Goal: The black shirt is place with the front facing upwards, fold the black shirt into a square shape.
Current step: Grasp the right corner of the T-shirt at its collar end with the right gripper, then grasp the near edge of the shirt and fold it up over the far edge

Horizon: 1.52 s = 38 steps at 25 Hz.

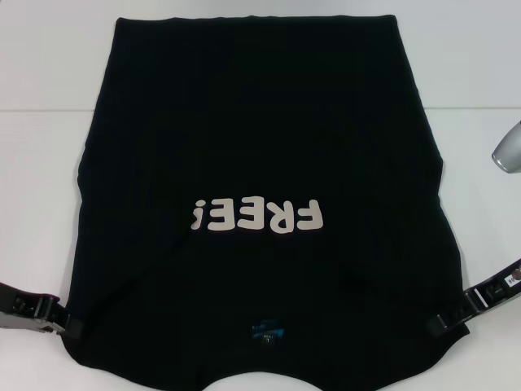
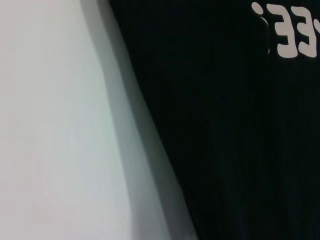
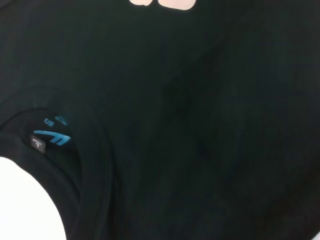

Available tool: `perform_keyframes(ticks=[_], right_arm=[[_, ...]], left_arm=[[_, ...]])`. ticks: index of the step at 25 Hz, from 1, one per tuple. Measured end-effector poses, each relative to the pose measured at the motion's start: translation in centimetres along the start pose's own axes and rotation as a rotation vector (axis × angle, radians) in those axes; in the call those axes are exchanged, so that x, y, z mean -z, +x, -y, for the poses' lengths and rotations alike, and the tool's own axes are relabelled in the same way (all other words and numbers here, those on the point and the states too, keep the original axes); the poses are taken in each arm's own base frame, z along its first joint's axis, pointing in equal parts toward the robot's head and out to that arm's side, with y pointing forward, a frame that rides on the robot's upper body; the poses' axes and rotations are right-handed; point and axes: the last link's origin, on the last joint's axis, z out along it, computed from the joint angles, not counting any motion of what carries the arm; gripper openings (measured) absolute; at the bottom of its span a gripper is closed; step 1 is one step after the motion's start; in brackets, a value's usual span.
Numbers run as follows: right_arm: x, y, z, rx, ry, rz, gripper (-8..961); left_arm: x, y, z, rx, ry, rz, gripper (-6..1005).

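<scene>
Black shirt [image 1: 260, 163] lies print-up; left gripper [image 1: 69, 324] pinches one near corner, closed on cloth; right gripper, still open, is closing at the other. Next, seemingly: lift both evenly.

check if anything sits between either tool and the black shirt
Nothing visible does. The large black cloth shirt with the white "FREE!" print lies flat on the white table. The left tool and right tool are already at its two near side edges, close to the collar end, with no other object around.
</scene>
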Motion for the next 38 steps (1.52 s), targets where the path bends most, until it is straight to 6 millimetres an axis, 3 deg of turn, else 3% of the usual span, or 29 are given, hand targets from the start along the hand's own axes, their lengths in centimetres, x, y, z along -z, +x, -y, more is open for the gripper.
perform_keyframes(ticks=[10,13,18,23,26,32,38], right_arm=[[0.0,0.0,0.0,-0.006,0.001,-0.005,447],[-0.1,0.1,-0.1,0.000,0.003,-0.019,233],[0.2,0.1,-0.2,0.008,0.004,-0.033,51],[1.6,1.1,-0.7,0.081,-0.059,-0.112,49],[2.5,2.7,-1.2,0.155,-0.124,-0.212,48],[1.8,5.3,-2.0,0.242,-0.195,-0.387,48],[1.6,4.1,-1.9,0.205,-0.223,-0.225,59]], left_arm=[[0.0,0.0,0.0,-0.007,-0.002,-0.001,42],[0.0,0.0,0.0,-0.008,-0.002,-0.001,42],[-0.1,-0.2,-0.4,-0.027,-0.026,0.024,43],[0.4,-1.1,-1.9,-0.074,-0.127,0.118,43],[0.9,-2.4,-3.0,-0.123,-0.232,0.212,43],[0.5,-4.8,-4.2,-0.132,-0.381,0.368,42],[0.4,-4.1,-4.8,-0.157,-0.430,0.323,42]])
